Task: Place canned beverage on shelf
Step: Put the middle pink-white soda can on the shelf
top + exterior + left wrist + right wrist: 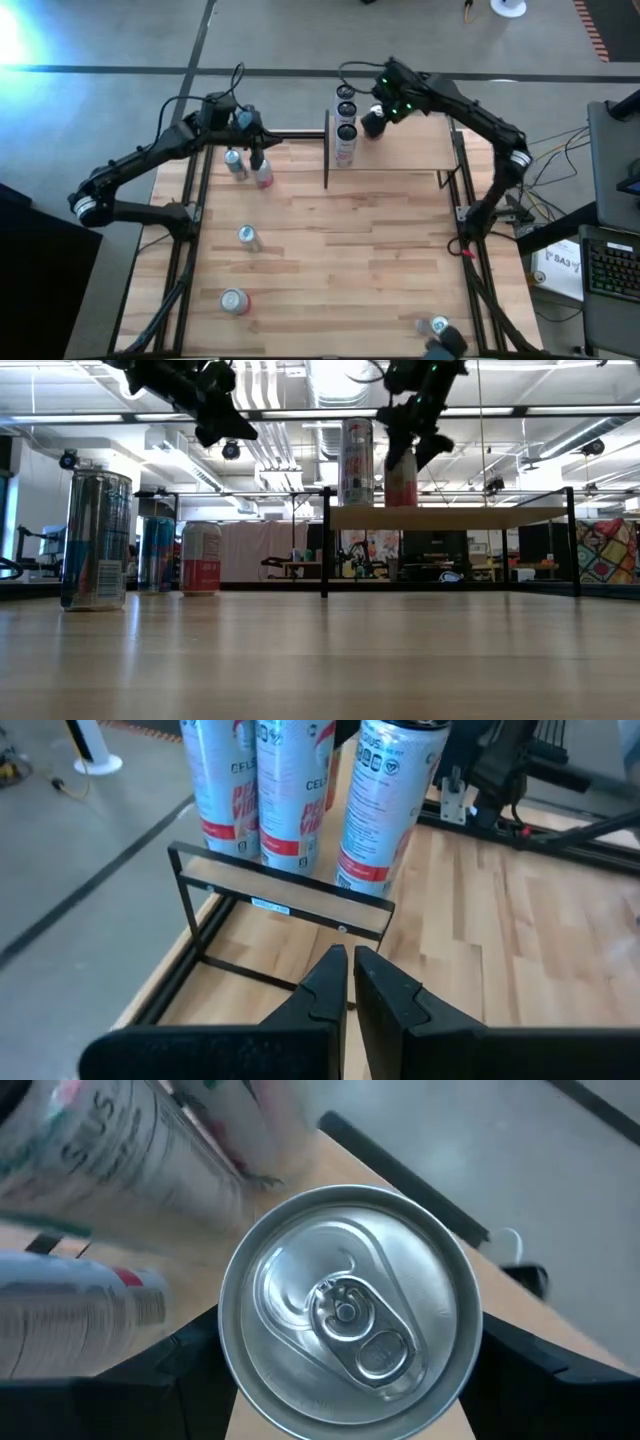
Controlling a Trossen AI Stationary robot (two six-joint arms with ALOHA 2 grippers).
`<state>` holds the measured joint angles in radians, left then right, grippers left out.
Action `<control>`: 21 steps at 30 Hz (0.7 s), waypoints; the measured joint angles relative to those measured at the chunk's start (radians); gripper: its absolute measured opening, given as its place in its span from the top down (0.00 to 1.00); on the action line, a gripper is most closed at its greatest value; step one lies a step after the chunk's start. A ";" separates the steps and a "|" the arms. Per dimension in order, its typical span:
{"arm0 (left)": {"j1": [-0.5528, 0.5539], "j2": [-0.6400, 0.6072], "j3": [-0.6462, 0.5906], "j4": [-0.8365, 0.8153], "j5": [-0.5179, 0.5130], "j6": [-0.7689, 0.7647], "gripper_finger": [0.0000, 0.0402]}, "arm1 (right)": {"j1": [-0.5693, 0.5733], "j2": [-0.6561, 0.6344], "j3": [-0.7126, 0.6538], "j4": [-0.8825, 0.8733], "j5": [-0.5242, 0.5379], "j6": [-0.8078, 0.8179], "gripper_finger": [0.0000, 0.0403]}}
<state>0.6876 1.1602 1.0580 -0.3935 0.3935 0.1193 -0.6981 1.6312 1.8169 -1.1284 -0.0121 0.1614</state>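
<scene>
My right hand (372, 122) pinches a can (345, 1312) over the shelf (420, 150); three cans (345, 125) stand there, five wait on the bench (330, 260). My left hand (256, 160) is pressed together.

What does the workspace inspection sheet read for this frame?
Surface: striped wood table, black frame.
Job's things: shelf at the far edge; three cans in a row at its left end, a fourth can held upright over it.
Clutter: five loose cans on the table.
Grippers: right gripper jaws around the fourth can; left gripper shut, empty, above two cans.
Cables: wires on the floor at right.
Surroundings: keyboard at right.
</scene>
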 joint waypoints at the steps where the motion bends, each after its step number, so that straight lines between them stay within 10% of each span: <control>1: 0.000 0.001 0.001 -0.003 0.000 -0.010 1.00 | -0.012 0.022 0.022 -0.004 -0.023 -0.030 0.30; 21: 0.000 -0.010 0.002 0.003 -0.072 -0.107 1.00 | -0.091 0.197 0.226 -0.085 -0.201 -0.417 0.26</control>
<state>0.6876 1.1503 1.0603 -0.3900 0.3214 0.0120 -0.7895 1.8282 2.0430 -1.2137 -0.2134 -0.2554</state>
